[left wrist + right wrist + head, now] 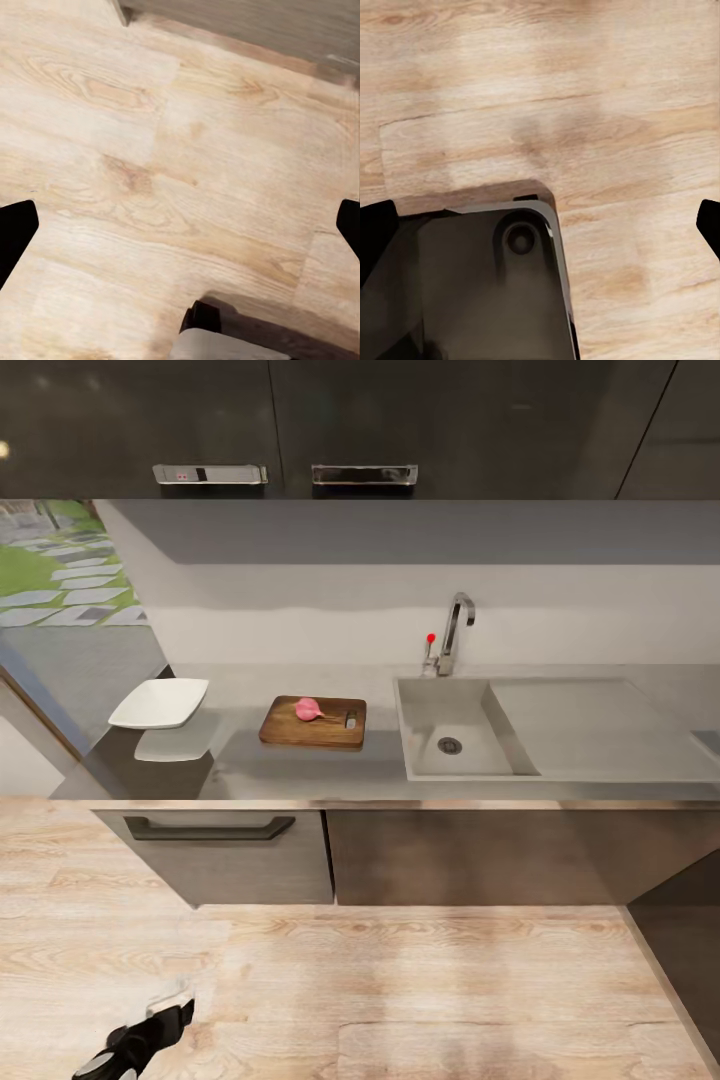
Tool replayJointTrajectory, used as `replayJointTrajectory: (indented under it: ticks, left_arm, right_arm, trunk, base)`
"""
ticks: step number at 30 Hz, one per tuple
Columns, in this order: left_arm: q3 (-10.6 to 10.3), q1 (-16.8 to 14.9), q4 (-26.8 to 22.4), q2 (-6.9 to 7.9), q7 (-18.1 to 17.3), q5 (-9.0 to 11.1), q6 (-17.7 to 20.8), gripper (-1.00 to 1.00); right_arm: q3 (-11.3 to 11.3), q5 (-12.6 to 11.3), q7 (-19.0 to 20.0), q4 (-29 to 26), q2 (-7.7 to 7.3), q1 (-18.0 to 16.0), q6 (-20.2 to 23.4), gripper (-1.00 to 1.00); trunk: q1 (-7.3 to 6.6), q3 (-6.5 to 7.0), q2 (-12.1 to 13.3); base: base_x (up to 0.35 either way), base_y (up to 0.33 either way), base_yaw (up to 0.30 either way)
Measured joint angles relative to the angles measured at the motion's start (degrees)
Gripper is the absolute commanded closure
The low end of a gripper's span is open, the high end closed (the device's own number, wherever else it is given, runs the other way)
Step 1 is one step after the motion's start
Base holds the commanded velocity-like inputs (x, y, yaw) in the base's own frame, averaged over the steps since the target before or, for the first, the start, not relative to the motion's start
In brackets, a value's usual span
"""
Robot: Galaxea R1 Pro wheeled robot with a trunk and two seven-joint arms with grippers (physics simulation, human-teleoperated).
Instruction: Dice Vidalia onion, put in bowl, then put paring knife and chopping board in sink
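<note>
Standing back from the countertop (300, 775), the robot keeps its left gripper (135, 1045) low over the wooden floor (180, 150), fingers spread and empty. Far ahead of it the onion (308, 709) lies on the chopping board (290, 730), between bowl (160, 702) and sink (445, 735). Right gripper (540, 217): released too.

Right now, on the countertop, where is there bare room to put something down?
The countertop is bare in front of the chopping board, between board and sink, and behind the board up to the wall. The sink's drainboard is a wide flat free area. It is crowded at the far left, where the white bowl sits, and on the board, which carries a pink onion.
</note>
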Motion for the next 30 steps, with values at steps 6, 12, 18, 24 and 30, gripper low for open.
replayJointTrajectory:
  ticks: [6,12,18,24,30]
  left_arm:
    - [-3.2,0.0,12.8,-4.33,-1.5,-0.2,-9.3,-1.0]
    - [-8.8,0.0,14.4,-4.99,-1.9,-0.2,-10.6,-1.0]
    - [-13.5,0.0,16.9,-6.2,-2.0,-0.2,-13.7,-1.0]
    - [-17.3,0.0,19.4,-8.3,-1.9,-0.2,-15.2,-1.0]
    - [-17.7,0.0,21.2,-8.79,-2.0,-0.1,-15.4,-1.0]
  right_arm:
    - [0.0,0.0,0.2,-0.5,-0.03,0.0,-0.4,-1.0]
    - [0.0,0.1,0.1,-1.9,-0.03,0.0,-1.0,-1.0]
    - [0.0,0.1,0.1,-2.5,-0.06,0.0,-1.2,-1.0]
    - [0.0,0.1,0.1,-3.8,-0.11,0.0,-1.3,-1.0]
    - [0.0,0.1,0.2,-4.1,-0.18,0.0,-2.5,-1.0]
  trunk:
    - [0.0,0.0,0.0]
    - [0.0,0.0,0.0]
    - [0.0,0.0,0.0]
    - [0.0,0.0,0.0]
    - [0.0,0.0,0.0]
  base:
    - [0.0,0.0,0.0]
    - [0.0,0.0,0.0]
    - [0.0,0.0,0.0]
    - [0.0,0.0,0.0]
    - [0.0,0.0,0.0]
